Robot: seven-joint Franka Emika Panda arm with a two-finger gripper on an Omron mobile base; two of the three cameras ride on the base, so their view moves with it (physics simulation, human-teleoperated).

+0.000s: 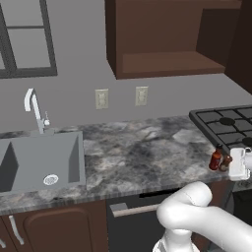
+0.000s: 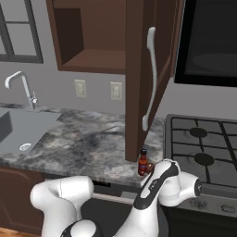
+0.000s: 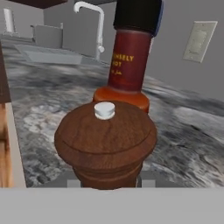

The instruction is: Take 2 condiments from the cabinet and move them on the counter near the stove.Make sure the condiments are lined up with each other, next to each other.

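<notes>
On the mottled marble counter (image 1: 138, 152) beside the black stove (image 1: 224, 123), the gripper (image 3: 106, 183) is clamped on the round wooden pepper mill (image 3: 106, 142), just beside the glossy red sauce bottle (image 3: 129, 65).

Yellow lettering is showing on the dark label of the red sauce bottle (image 3: 127, 61) — only fragments reading "NSELY" and "OT" — the rest staying too blurred.

Grey wall (image 1: 74, 59), window (image 1: 27, 39), two outlets (image 1: 102, 99).
</notes>
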